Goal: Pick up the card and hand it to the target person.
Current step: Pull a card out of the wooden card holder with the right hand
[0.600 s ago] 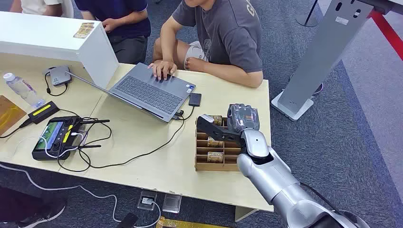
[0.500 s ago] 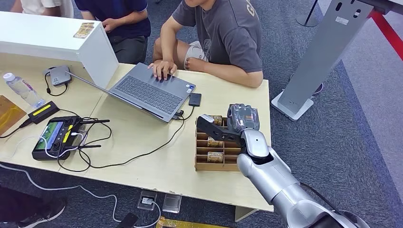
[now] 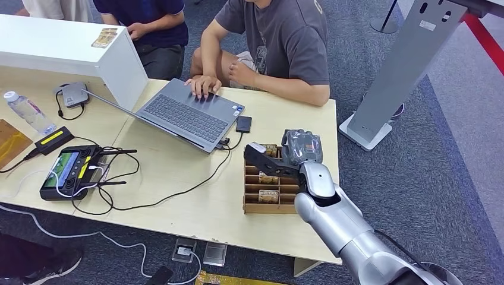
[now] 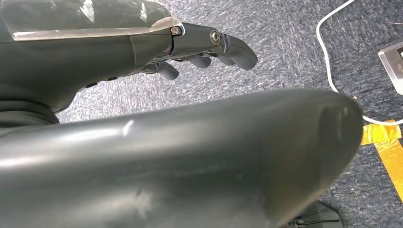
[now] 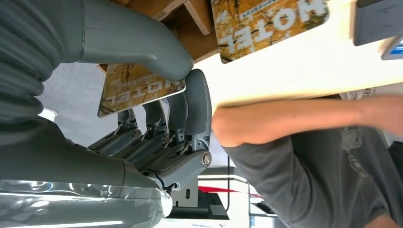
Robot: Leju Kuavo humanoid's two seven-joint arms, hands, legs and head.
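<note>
A: Item 1, right hand (image 5: 157,118)?
B: It is pinching a yellow HOTEL card (image 5: 138,92) between thumb and fingers (image 5: 195,109), hovering over the far end of the wooden card rack (image 3: 270,202).

A: Item 2, other cards?
B: 2 more cards are sitting in the rack just beside the hand.

A: Item 3, left hand (image 4: 199,52)?
B: It is hanging over grey carpet (image 4: 285,52), fingers loosely curled, holding nothing.

A: Item 4, person?
B: A person in a grey shirt (image 3: 285,41) is sitting just beyond the right hand, forearm on the table (image 3: 178,172), touching a laptop (image 3: 187,116).
</note>
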